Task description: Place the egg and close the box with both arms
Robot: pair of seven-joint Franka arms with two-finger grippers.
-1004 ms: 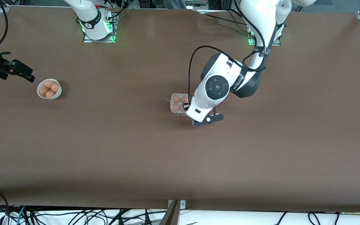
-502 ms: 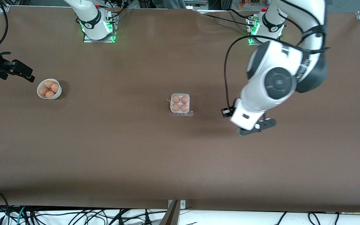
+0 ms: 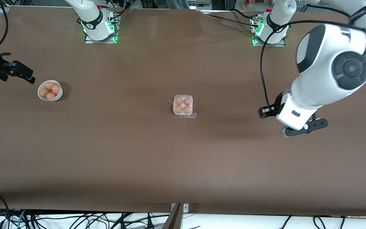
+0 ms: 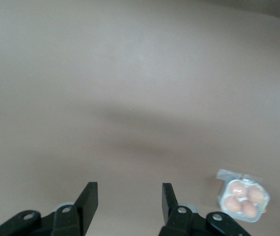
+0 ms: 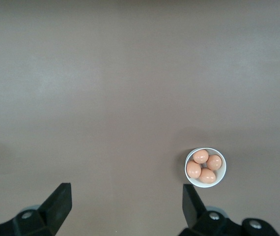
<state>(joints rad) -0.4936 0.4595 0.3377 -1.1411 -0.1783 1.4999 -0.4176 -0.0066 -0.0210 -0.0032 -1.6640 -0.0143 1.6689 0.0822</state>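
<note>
The box (image 3: 183, 106) sits mid-table, a white tray with several orange-brown eggs (image 3: 179, 101) filling its cells; its clear lid looks to be down over them. The task's egg cannot be told from the others. In the left wrist view the box (image 4: 243, 198) lies well off to one side of my left gripper (image 4: 128, 199), which is open and empty above bare table toward the left arm's end. My right gripper (image 5: 125, 201) is open and empty, waiting beside the white bowl (image 5: 206, 167) at the right arm's end.
The round white bowl (image 3: 50, 90) holds several more eggs. The left arm's big white wrist (image 3: 326, 79) hangs over the table toward its own end. The right arm's black hand (image 3: 14, 70) reaches in from the table's edge next to the bowl.
The left arm has swung away from the box toward its own end of the table, and its fingers have opened wider. The box is now uncovered. The right arm has not moved.
</note>
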